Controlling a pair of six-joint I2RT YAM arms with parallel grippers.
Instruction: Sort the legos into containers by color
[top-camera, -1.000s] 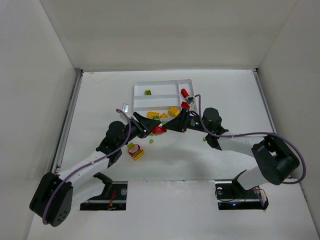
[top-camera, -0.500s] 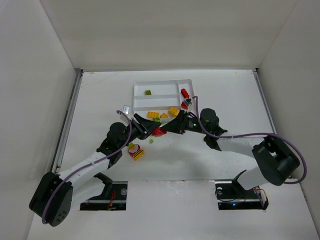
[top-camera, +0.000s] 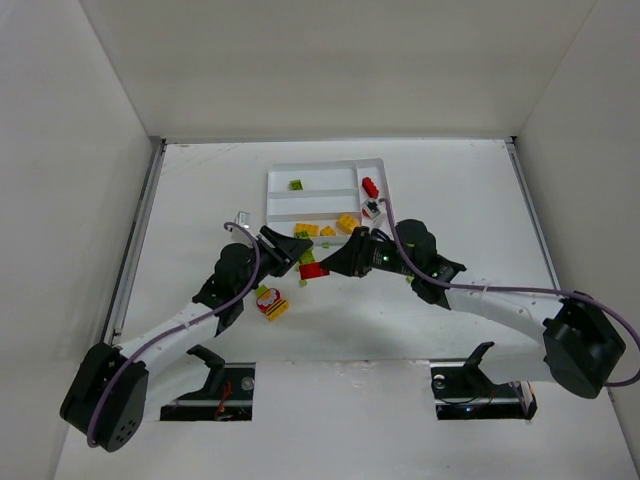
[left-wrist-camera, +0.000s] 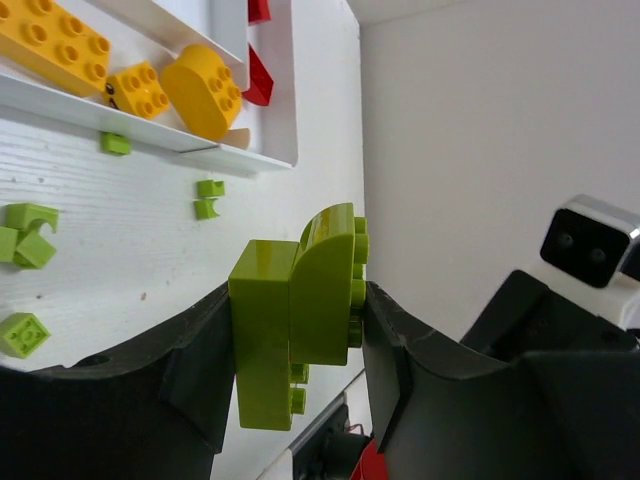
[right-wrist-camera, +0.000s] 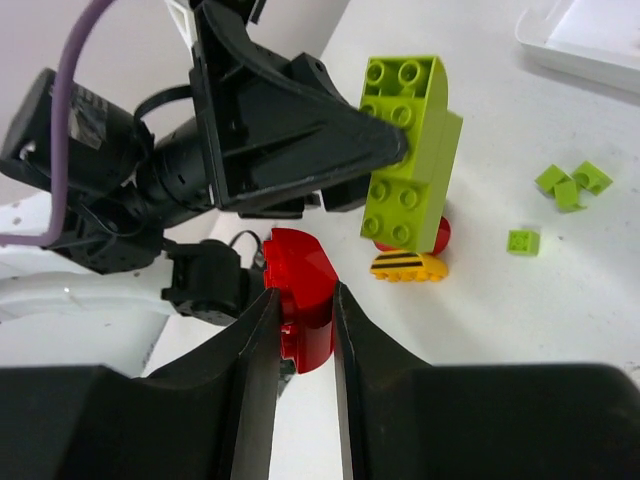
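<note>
A lime green brick (left-wrist-camera: 320, 270) is pinched in the left gripper (left-wrist-camera: 295, 335), mid-frame in the overhead view, just below the white tray (top-camera: 318, 205). Beside it, the right gripper (right-wrist-camera: 300, 322) squeezes a red brick (right-wrist-camera: 300, 265). The left arm (top-camera: 175, 330) and right arm (top-camera: 505, 300) stretch inward from the bottom corners, tips almost meeting.

Both arms reaching inward (tips nearly meeting), left gripper (left-wrist-camera: 295, 345) pinching green lego (left-wrist-camera: 318, 270), right gripper (right-wrist-camera: 302, 335) pinching red lego (right-wrist-camera: 300, 275)
</note>
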